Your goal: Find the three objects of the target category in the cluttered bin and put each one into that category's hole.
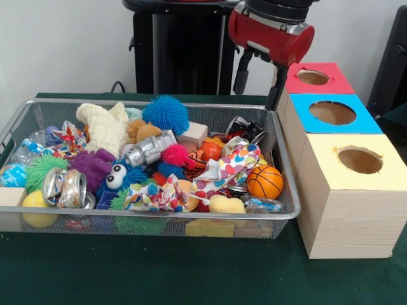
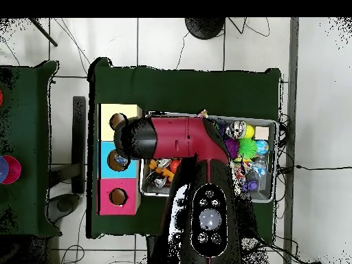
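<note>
Green cloth is covering the counter (image 1: pixel 191 279), and on it a wire mesh bin (image 1: pixel 159 219) is sitting just beside a row of three wooden boxes. Each box top is showing a round hole: the red box (image 1: pixel 316 77) is standing farthest back in the front view, the blue box (image 1: pixel 331 113) in the middle, the yellow box (image 1: pixel 356 160) nearest the camera. The bin is holding a heap of mixed toys, among them a blue spiky ball (image 1: pixel 166 114), a small basketball (image 1: pixel 264 182), a purple plush (image 1: pixel 93 166), crushed cans (image 1: pixel 64 187) and a patterned cloth (image 1: pixel 222 171).

The red and black arm (image 2: pixel 185 137) is reaching down from above, its thick red wrist hanging over the bin's back corner next to the boxes. From overhead its black end is lying over the blue box, hiding part of it. The end effector (image 1: pixel 275 95) is showing as two dark fingers dropping by the bin's rim near the red box; they are spread wide apart. The toys are lying below and to the side of it, none touching it.
</note>
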{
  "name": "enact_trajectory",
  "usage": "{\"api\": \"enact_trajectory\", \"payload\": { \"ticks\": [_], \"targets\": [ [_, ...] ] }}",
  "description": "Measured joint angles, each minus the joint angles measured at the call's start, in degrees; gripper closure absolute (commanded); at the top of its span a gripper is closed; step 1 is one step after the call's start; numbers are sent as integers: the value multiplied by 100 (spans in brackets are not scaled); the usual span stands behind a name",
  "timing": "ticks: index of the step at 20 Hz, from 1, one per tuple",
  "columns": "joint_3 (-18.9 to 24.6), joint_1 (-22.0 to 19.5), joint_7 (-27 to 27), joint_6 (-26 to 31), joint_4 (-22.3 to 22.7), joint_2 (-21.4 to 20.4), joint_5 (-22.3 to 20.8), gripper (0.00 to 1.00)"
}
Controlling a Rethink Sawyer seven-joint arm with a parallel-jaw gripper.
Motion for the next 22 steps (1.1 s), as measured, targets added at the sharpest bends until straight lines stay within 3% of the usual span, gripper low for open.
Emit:
{"api": "enact_trajectory", "payload": {
  "ticks": [12, 17, 22],
  "targets": [
    [582, -593, -138, 2, -111, -212, -229, 0],
    [584, -481, -138, 87, -584, 26, -320, 0],
    [585, -186, -138, 394, -1441, 521, -327, 0]
  ]
}}
